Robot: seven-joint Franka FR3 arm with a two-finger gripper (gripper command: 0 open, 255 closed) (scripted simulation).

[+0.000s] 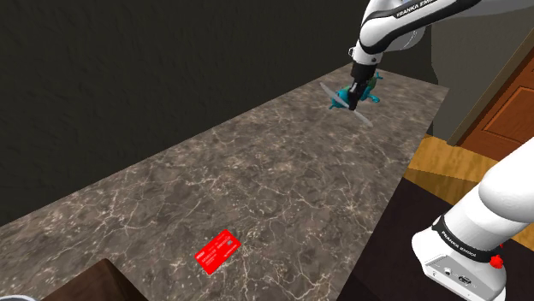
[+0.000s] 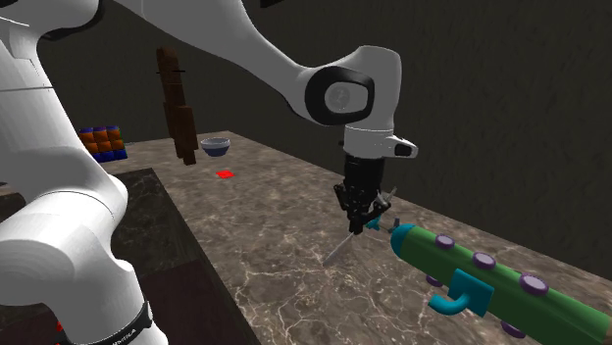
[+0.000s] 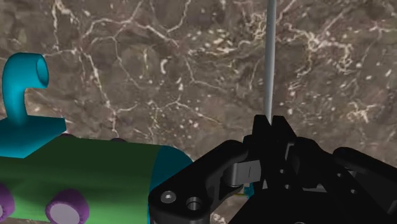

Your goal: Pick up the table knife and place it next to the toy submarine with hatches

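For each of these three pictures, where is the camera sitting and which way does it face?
Shoulder view: high beside the stand, looking down along the counter; stand and arm show, reaching to the gripper.
Second exterior view: low at the counter's submarine end, looking back past the gripper toward the bowl; the white arm looms at its left.
Wrist view: on the hand, looking down the knife at the counter; the gripper clasps it.
Shared: knife and submarine in all three; red card in both exterior views.

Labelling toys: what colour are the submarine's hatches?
Purple hatches; second exterior view shows them best.
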